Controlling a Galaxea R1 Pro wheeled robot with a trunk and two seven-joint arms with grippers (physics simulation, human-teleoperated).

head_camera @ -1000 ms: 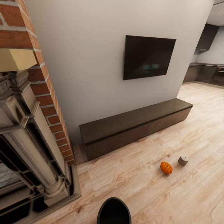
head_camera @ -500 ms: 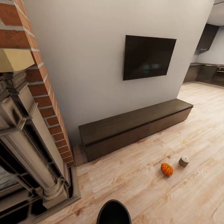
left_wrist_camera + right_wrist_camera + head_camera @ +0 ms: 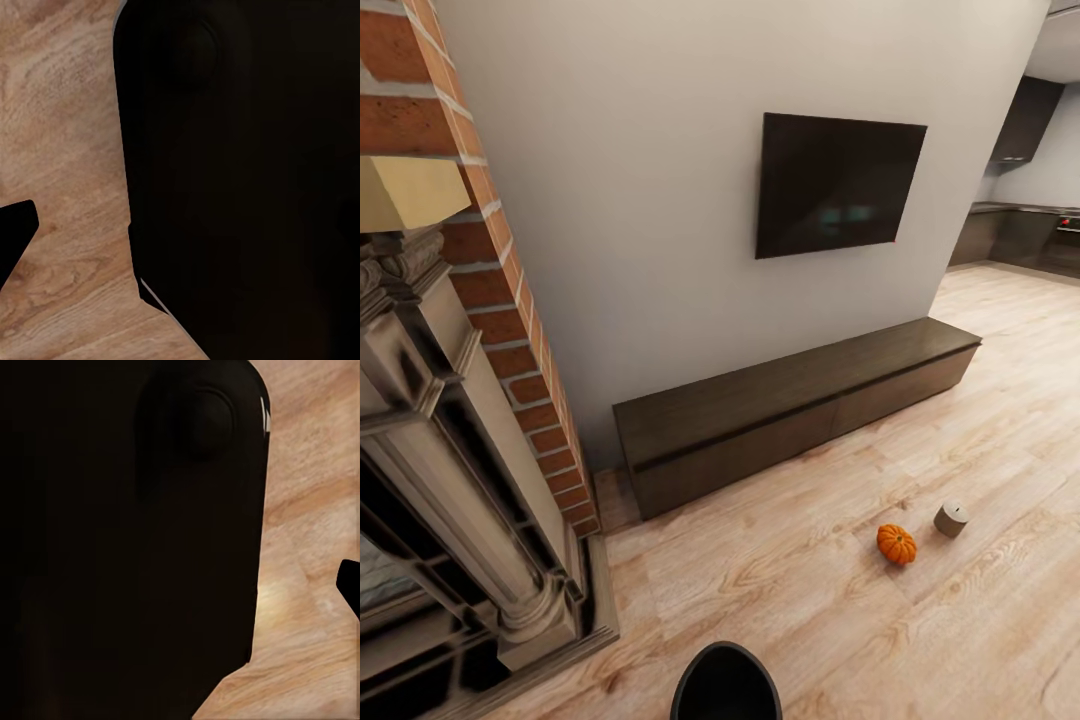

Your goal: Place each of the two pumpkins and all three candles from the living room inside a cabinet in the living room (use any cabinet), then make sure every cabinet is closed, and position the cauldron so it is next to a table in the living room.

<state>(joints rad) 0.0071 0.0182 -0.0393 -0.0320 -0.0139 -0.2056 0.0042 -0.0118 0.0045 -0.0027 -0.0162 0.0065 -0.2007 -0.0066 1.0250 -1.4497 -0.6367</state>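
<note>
- The grey wall (image 3: pixel 660 200) carries a dark wall-mounted television (image 3: pixel 838 183); its screen is blank, and no brand or writing can be read on it or anywhere else in the scene.
- To the robot's left stands a brick chimney breast (image 3: pixel 510 330) with an ornate fireplace surround (image 3: pixel 440 480) in front of it, close enough that the base should probably turn away from it with care.
- The cabinet (image 3: pixel 790 415), long, low and dark brown, sits against the wall under the television with its handle-less fronts flush, so it looks closed.
- The wooden floor (image 3: pixel 980 620) lies open between the robot and the cabinet, a clear path for a drive.
- A dark rounded part of the robot (image 3: pixel 726 685) shows at the lower edge of the head view; both wrist views look onto a black body and floor planks, and whether either gripper is open or has hold of anything cannot be told.
- One pumpkin (image 3: pixel 896 544) rests on the floor in front of the cabinet, well apart from it.
- One candle (image 3: pixel 951 518) stands upright near the pumpkin, not touching it.
- The step in hand seems to be the approach: the robot would do well to stop facing the pumpkin squarely, with room to lower an arm.
</note>
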